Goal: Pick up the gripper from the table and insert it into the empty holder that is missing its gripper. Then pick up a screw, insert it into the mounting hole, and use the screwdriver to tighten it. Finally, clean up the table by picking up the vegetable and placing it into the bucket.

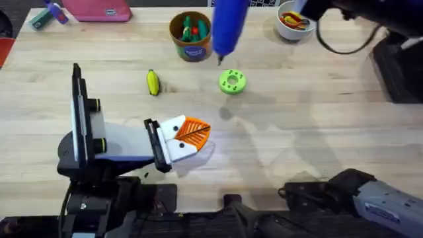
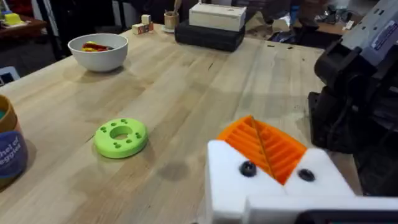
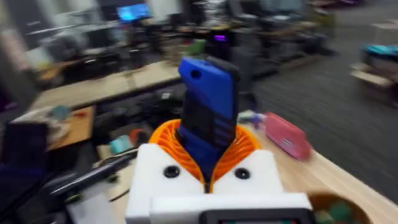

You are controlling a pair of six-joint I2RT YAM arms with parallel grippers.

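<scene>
Screwdriver (image 1: 228, 26) hangs over green disc (image 1: 232, 82); bucket (image 1: 190, 35) just beside.

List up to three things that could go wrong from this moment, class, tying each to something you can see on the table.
1. The right gripper holds the blue screwdriver raised, tip down, above the green disc; lowered off target, the tip might knock the disc away.
2. The screwdriver hangs close to the bucket, so a swing could tip it.
3. The yellow vegetable lies loose near the left gripper; a passing arm may roll it off.
</scene>
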